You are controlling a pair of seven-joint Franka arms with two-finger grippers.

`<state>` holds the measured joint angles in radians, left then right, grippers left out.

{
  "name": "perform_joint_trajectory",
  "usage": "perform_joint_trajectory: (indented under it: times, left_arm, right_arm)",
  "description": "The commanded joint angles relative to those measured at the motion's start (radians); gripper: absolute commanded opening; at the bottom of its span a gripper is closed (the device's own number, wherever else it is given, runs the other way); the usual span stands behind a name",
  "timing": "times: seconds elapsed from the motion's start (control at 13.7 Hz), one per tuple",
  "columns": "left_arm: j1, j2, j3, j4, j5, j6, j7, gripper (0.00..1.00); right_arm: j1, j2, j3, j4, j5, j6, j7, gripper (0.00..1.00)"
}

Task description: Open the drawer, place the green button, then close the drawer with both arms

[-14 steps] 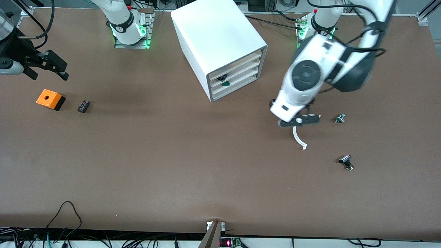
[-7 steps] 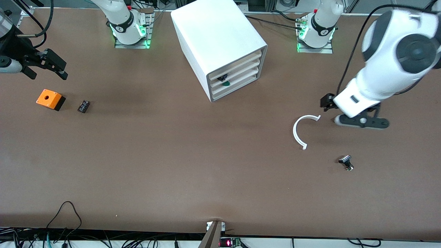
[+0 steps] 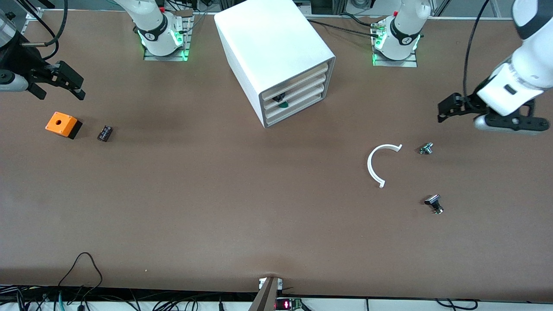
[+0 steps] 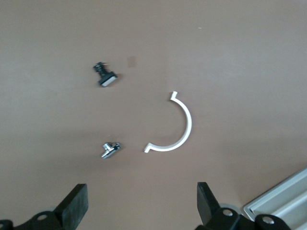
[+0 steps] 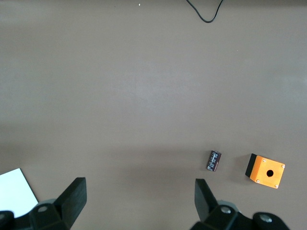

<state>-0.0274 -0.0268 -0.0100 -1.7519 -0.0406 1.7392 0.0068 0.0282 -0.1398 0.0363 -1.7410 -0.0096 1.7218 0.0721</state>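
Your left gripper (image 3: 449,111) hangs in the air over the table at the left arm's end, jaws wide apart and holding nothing. Your right gripper (image 3: 69,84) waits above the orange box (image 3: 63,124), jaws apart too. The green button (image 3: 282,104) sits inside a drawer (image 3: 293,97) of the white cabinet (image 3: 272,47).

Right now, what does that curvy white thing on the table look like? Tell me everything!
The thin white half-ring of plastic is an open arc, like a letter C, with a small tab turned outward at each tip. It lies flat on the brown table, toward the left arm's end. Nothing touches it. A small silver knobbed part sits beside it, and a black-and-silver knobbed part lies nearer the front camera.
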Motion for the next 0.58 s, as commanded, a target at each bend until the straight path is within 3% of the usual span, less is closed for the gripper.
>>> perform_joint_trajectory:
  times: [0.0, 0.51]
  left_arm:
    - [-0.02, -0.059, 0.045, -0.061, -0.009, -0.002, 0.125, 1.0]
    - [-0.011, 0.057, 0.039, 0.092, -0.007, -0.091, 0.127, 1.0]
  right_arm:
    - [-0.008, 0.006, 0.004, 0.024, 0.017, -0.019, -0.017, 1.0]
    - [-0.01, 0.006, 0.001, 0.029, 0.019, -0.021, -0.028, 1.0]
